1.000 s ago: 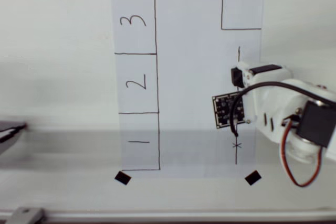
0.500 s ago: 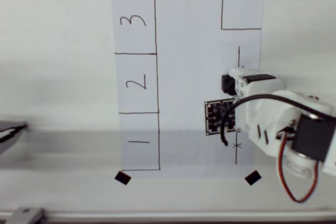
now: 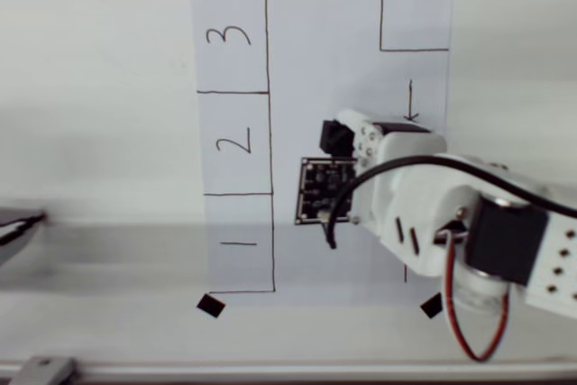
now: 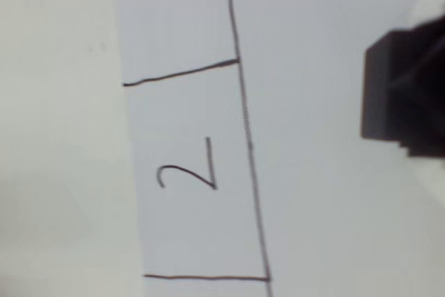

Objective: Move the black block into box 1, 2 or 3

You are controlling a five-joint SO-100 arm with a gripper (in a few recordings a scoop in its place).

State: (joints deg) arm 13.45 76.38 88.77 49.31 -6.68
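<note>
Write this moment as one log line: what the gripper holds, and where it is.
gripper: shut on black block | place: above bare paper, right of box 2 in overhead view | box 3: no block inside

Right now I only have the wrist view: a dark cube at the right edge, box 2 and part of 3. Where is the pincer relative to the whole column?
Observer: In the overhead view the pincer holds the black block level with box 2, over bare paper to its right.
Operator: Where's box 1?
Observer: Directly below box 2 in that view lies box 1, reaching the paper's lower edge.
Operator: And all of box 3?
Observer: At the column's top, box 3 has nothing in it.
</note>
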